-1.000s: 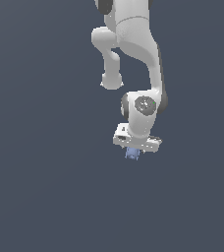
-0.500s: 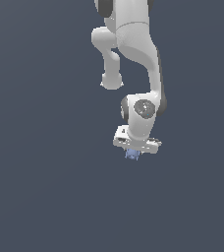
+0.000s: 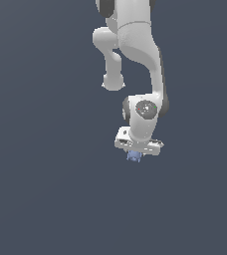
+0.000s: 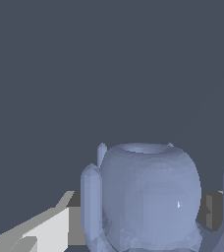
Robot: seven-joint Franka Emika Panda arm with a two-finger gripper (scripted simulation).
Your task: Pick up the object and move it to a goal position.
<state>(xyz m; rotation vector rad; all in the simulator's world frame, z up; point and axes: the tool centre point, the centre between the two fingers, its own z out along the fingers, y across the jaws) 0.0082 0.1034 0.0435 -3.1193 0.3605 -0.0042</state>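
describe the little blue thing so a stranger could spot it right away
Follow the white robot arm down to its pincer. Just under the pincer's white body sits a small periwinkle-blue lumpy object with stubby protrusions. It is the only coloured thing against the plain dark grey background.

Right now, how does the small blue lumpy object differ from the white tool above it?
The small periwinkle-blue lumpy object is matte blue and rounded; the white boxy tool is angular. The object is narrower than the tool and hangs below it. Both sit against plain grey background.
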